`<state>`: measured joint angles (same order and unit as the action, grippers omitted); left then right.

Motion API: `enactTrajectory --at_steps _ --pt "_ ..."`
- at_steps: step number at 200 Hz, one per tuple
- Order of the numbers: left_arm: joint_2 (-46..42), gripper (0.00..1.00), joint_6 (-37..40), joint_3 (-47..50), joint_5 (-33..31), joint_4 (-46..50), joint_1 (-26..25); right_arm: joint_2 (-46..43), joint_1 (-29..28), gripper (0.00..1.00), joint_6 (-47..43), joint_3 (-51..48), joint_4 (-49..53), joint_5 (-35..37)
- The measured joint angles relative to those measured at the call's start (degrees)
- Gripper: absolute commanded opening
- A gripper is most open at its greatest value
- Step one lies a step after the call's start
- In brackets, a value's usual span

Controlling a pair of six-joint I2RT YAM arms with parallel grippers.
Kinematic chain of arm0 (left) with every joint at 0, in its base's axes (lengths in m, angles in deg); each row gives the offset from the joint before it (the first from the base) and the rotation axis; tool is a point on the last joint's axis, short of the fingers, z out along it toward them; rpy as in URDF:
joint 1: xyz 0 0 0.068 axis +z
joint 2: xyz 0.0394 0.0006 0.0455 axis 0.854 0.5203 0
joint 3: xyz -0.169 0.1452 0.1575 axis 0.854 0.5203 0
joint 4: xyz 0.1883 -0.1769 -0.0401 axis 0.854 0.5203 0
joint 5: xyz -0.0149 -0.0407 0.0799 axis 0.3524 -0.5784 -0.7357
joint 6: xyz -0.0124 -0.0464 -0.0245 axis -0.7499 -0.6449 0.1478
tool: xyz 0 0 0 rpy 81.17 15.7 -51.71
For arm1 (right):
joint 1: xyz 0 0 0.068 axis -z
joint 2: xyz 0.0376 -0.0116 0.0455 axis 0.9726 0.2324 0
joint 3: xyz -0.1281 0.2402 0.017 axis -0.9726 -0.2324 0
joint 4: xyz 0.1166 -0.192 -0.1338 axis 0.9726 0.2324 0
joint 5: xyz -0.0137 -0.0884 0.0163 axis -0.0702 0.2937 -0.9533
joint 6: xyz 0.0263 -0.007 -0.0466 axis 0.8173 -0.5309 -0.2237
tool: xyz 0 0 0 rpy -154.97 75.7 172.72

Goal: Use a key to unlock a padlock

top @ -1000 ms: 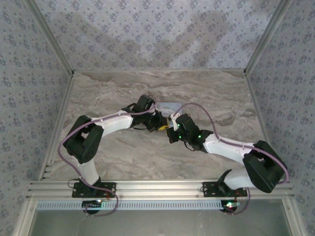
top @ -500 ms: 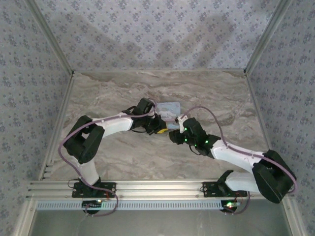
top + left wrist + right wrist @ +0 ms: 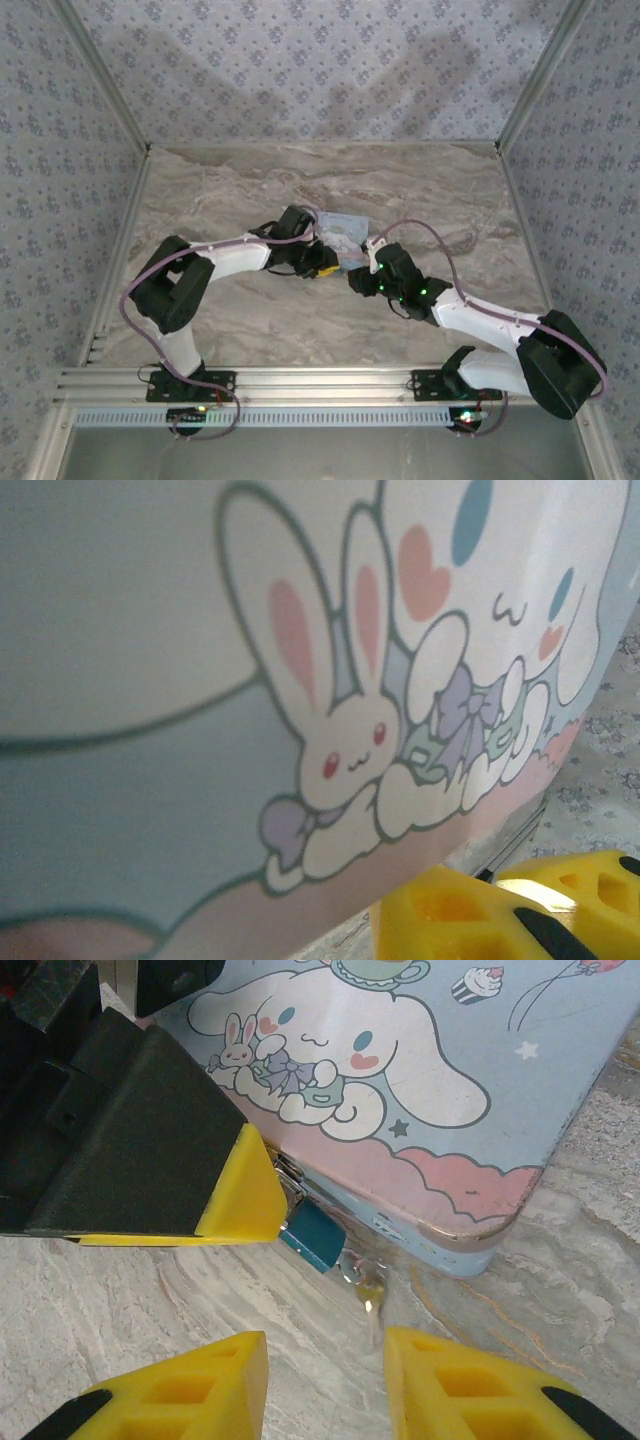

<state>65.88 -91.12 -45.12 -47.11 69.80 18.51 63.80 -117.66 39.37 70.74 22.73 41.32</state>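
Note:
The padlock (image 3: 312, 1236) is a tiny teal block hanging from the latch on the near edge of the pale blue cartoon tin (image 3: 470, 1070). A small silvery key (image 3: 363, 1282) sticks out of its lower end and lies on the marble. My right gripper (image 3: 325, 1380) is open a little short of the key, its yellow fingers (image 3: 180, 1395) either side of it and touching nothing. My left gripper (image 3: 320, 262) lies against the tin's near edge, its black, yellow-tipped finger (image 3: 150, 1150) just left of the padlock. The tin's lid (image 3: 300, 680) is right in front of the left wrist camera.
The marble tabletop (image 3: 240, 310) is ringed by patterned walls, with an aluminium rail (image 3: 320, 382) along the near edge. The tin (image 3: 342, 228) sits mid-table, and both arms meet just in front of it.
The right arm has swung its elbow out to the right and its gripper has drawn slightly back from the left gripper. More of the tin shows from above. The left arm has barely moved.

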Motion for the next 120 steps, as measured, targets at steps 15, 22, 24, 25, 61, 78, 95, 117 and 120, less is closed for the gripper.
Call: enactTrajectory --at_steps 15,22,24,25,61,78,95,117,120 --pt "-0.2 0.26 0.0 0.2 -0.2 0.0 0.0 0.0 0.0 0.36 0.0 0.0 0.1 0.0" --pt "-0.3 0.26 0.0 0.4 -0.2 0.0 0.0 0.0 0.0 0.35 0.0 0.0 0.1 0.0" --pt "-0.4 0.26 0.0 0.5 -0.3 0.0 0.0 0.0 0.0 0.35 0.0 0.0 0.1 0.0" --pt "-0.5 0.26 0.0 0.5 -0.3 0.0 0.0 0.0 0.0 0.35 0.0 0.0 0.1 0.0" --pt "-2.9 0.28 0.0 3.1 -1.6 1.0 0.0 0.0 0.0 0.35 0.0 0.0 0.2 -0.1" --pt "-4.7 0.28 0.0 4.6 -2.3 2.0 0.2 0.0 0.0 0.36 0.0 0.0 0.2 -0.3" --pt "-6.7 0.28 0.0 5.6 -2.8 2.9 0.7 0.2 -0.2 0.36 -0.2 0.0 0.5 -0.5" --pt "-9.0 0.28 0.1 6.0 -3.7 3.8 2.0 0.9 -0.8 0.36 -0.7 0.0 0.7 -0.5" --pt "-9.4 0.28 0.3 6.1 -3.9 3.8 2.2 1.1 -0.9 0.36 -0.9 0.0 0.7 -0.5"
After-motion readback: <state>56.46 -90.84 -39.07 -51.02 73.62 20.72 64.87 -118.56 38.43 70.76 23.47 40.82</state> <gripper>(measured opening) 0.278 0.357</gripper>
